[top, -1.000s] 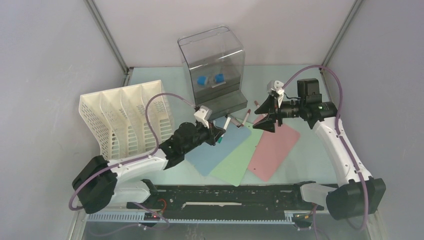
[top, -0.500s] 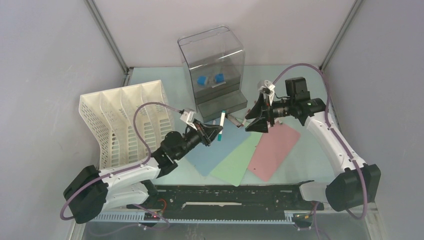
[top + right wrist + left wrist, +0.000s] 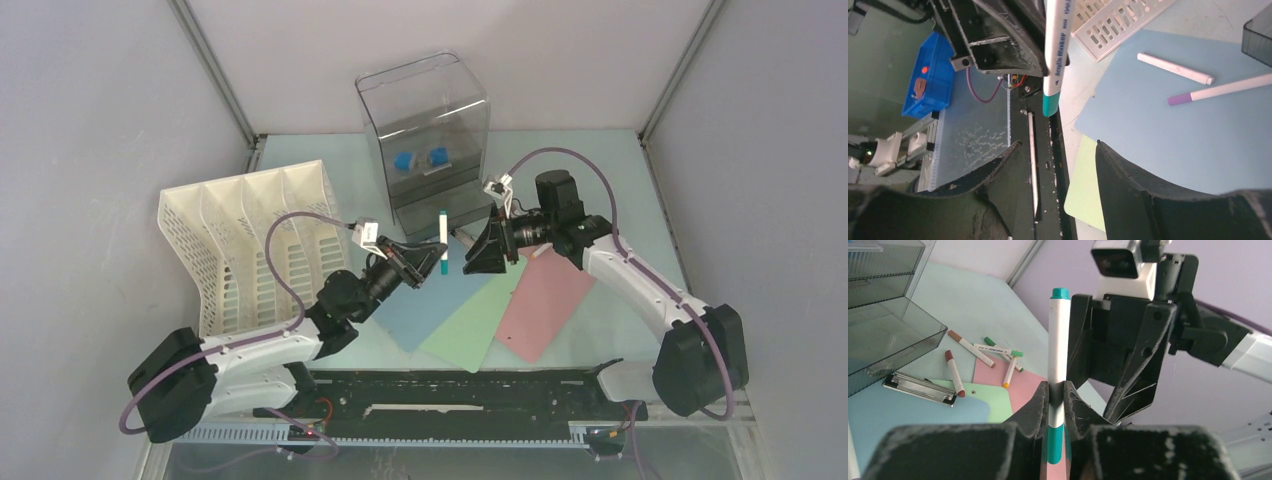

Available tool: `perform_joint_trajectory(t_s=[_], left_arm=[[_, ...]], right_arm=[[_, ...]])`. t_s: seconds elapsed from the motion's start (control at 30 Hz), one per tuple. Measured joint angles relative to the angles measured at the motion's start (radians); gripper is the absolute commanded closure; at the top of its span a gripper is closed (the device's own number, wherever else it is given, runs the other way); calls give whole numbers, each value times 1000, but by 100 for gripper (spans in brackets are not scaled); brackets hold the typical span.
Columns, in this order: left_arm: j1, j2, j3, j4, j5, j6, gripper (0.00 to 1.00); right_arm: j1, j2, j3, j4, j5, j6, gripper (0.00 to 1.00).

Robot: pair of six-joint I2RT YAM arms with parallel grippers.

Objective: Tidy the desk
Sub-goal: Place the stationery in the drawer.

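Desk [image 3: 585, 340]: broad, flat, pale mint-green top, fills the middle of the overhead view. Grey walls [image 3: 100, 120] close it in at 9, 12 and 3 o'clock; black rail [image 3: 450, 395] runs along the 6 o'clock edge. White slotted rack [image 3: 250, 245] sits at 9 o'clock, tipped back, slots facing up. Clear drawer box [image 3: 425, 135] stands at 12 o'clock, two small blue items inside. Three overlapping sheets are fanned out just past centre toward 5 o'clock: pink sheet [image 3: 545, 300], green sheet [image 3: 470, 325], blue sheet [image 3: 435, 305]. Loose markers [image 3: 973, 347] lie scattered at the foot of the box, some on the sheets. Left arm reaches in from 7 o'clock, raised off the surface. The left gripper [image 3: 1057, 390] is clamped on a white marker with teal ends [image 3: 1058, 340], held upright over the blue sheet. Right arm comes from 4 o'clock, elbow high, wrist turned toward 9 o'clock. The right gripper [image 3: 1057, 147] faces the marker with jaws spread, gripping nothing. The marker's lower teal end hangs just ahead of the gap, no contact visible.
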Motion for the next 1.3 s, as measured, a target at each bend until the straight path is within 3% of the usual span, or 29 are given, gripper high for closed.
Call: perform_joint_trajectory(t_s=[0.3,0.6,0.9,1.07,1.27,1.3], left_arm=[[-21,86,1,64,-46,-82,100],[-35,128,14,118,-54,-111,100],[-37,134,14,144,-57,-118,100],[-42,157,21,165,-53,-127,98],[-43,172,22,197,-53,-134,88],[-43,174,22,200,-53,-135,86]], right_arm=[[35,0,-26,154,78,204,44],[55,0,-26,183,105,251,49],[70,12,-26,187,109,263,61],[75,19,-26,191,109,279,74],[68,21,-26,200,113,307,100],[67,22,-26,201,112,310,100]])
